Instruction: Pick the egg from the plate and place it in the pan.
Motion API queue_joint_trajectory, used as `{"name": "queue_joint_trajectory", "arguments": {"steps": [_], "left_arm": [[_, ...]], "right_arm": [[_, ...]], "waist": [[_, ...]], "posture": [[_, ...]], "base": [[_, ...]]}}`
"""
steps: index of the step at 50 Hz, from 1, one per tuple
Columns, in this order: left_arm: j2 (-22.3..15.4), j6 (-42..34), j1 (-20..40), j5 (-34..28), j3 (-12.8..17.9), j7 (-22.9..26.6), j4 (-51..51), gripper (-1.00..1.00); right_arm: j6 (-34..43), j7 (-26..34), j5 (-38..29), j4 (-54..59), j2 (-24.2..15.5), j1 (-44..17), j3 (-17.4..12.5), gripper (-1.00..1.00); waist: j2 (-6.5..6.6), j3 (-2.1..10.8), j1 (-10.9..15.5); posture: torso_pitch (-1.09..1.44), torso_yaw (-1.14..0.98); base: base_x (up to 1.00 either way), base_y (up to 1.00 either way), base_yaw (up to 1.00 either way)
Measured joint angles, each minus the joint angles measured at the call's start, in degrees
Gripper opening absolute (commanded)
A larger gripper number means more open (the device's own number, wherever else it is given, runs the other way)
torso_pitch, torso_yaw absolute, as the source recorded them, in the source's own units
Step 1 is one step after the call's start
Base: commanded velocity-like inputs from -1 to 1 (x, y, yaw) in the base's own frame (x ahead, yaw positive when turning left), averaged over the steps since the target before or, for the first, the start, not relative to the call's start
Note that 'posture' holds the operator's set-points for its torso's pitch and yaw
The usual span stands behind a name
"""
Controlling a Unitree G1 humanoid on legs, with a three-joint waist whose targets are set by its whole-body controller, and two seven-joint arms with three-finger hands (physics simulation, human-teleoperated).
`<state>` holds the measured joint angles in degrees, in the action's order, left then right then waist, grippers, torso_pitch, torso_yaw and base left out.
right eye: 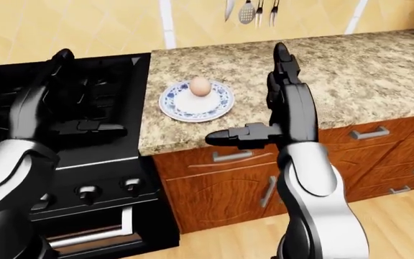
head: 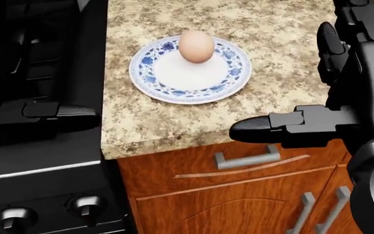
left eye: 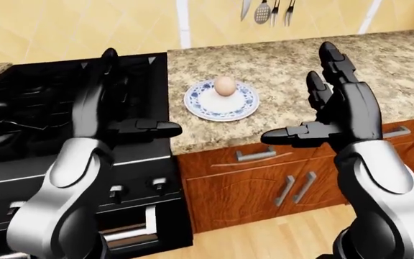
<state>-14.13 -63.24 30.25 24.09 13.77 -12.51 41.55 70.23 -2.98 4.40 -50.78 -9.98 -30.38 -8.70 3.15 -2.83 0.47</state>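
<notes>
Left to right, as you see it in the left-eye view:
- Stove (left eye: 41, 108): black, far left, butting against the counter.
- Your left hand (left eye: 113, 102): raised over the stove, fingers spread, thumb jutting right, holding nothing.
- Plate (head: 149, 73): blue-patterned, on the granite counter (head: 284, 63) near its stove edge.
- Egg (head: 196, 46): standing on the plate's white centre.
- Your right hand (left eye: 336, 105): raised right of the plate, well apart from it, fingers spread, empty.

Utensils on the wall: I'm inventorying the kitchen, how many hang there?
4, above the counter at the left-eye view's top: a knife, a slotted spoon, two forks. Tops are cropped; others may hide.
</notes>
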Motion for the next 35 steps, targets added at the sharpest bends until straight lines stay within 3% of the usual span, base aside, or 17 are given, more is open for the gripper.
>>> {"name": "queue_joint_trajectory", "arguments": {"steps": [2, 4, 8, 11, 12, 14, 17, 21, 24, 26, 30, 35], "left_arm": [[0.0, -0.6, -0.4, -0.3, 0.4, -0.3, -0.5, 1.0], [-0.1, -0.9, -0.1, -0.4, 0.4, -0.4, -0.5, 1.0], [-0.2, -0.3, 0.2, -0.2, 0.2, -0.3, 0.7, 1.0], [0.0, 0.1, 0.3, -0.3, 0.0, -0.1, 0.4, 1.0], [0.4, 0.1, 0.1, -0.2, -0.4, 0.0, 0.1, 1.0], [0.6, -0.2, -0.4, 0.1, -1.4, 0.4, -0.5, 1.0], [0.5, -0.2, -0.5, 0.2, -1.4, 0.7, -0.9, 1.0], [0.3, 0.0, 0.3, -0.2, -0.6, 0.4, 0.2, 1.0], [0.2, 0.3, 0.5, -0.2, -0.5, 0.4, 0.4, 1.0], [0.0, 0.2, -0.1, -0.4, -0.1, 0.3, -0.2, 1.0], [0.1, -0.9, -0.2, -0.8, 0.2, -0.1, -0.8, 1.0], [0.1, 0.7, 0.2, -1.0, -0.5, 0.4, -0.1, 1.0]], "right_arm": [[0.5, 0.3, 0.4, 0.8, 0.0, 0.2, 0.5, 1.0], [0.6, 0.4, 0.5, 0.9, -0.1, 0.2, 0.2, 1.0], [0.1, 0.2, 0.2, -0.3, -0.3, -0.4, -0.3, 1.0], [0.2, 0.2, 0.2, -0.6, -0.6, -0.8, -0.4, 1.0], [0.2, 0.1, 0.2, -0.5, -0.8, -0.6, -0.8, 1.0], [0.3, -0.1, -0.2, 0.3, -0.7, 0.4, -1.3, 1.0], [0.4, -0.3, -0.5, 0.9, -0.7, 0.3, -1.3, 1.0], [-0.5, -0.1, -0.2, 0.4, -0.6, 0.1, -0.8, 1.0], [-0.4, -0.1, -0.2, 0.3, -0.6, -0.3, -0.8, 1.0], [0.2, 0.0, 0.0, 0.3, -0.2, 0.0, 0.1, 1.0], [0.5, 0.4, 0.4, 0.8, -0.2, 0.1, 0.3, 1.0], [-0.6, 0.4, -0.3, 0.5, -1.2, -0.1, 0.5, 1.0]], "waist": [[0.36, 0.36, 0.2], [-0.21, 0.95, 0.2], [-2.99, 0.86, 0.5], [-5.94, 1.26, 0.4], [-5.33, 0.93, 0.0], [-5.34, 0.42, -0.4], [-4.33, 0.41, -0.4], [-1.88, 0.11, -0.4], [0.96, 0.6, -0.7], [-0.18, 0.28, -0.1], [-0.53, 0.86, 0.1], [-4.06, 0.79, 0.7]], "posture": [[0.0, 0.0], [0.0, 0.0], [0.0, 0.0], [0.0, 0.0], [0.0, 0.0], [0.0, 0.0], [0.0, 0.0], [0.0, 0.0], [0.0, 0.0], [0.0, 0.0], [0.0, 0.0], [0.0, 0.0]], "base": [[0.14, -0.1, 0.0], [0.13, -0.1, 0.0], [0.13, -0.1, 0.0], [0.13, -0.1, 0.0], [0.14, -0.1, 0.0], [0.13, -0.1, 0.0], [0.13, -0.1, 0.0], [0.13, -0.1, 0.0], [0.14, -0.09, 0.0], [0.13, -0.09, 0.0], [0.13, -0.09, 0.0], [0.08, -0.03, 0.0]]}}
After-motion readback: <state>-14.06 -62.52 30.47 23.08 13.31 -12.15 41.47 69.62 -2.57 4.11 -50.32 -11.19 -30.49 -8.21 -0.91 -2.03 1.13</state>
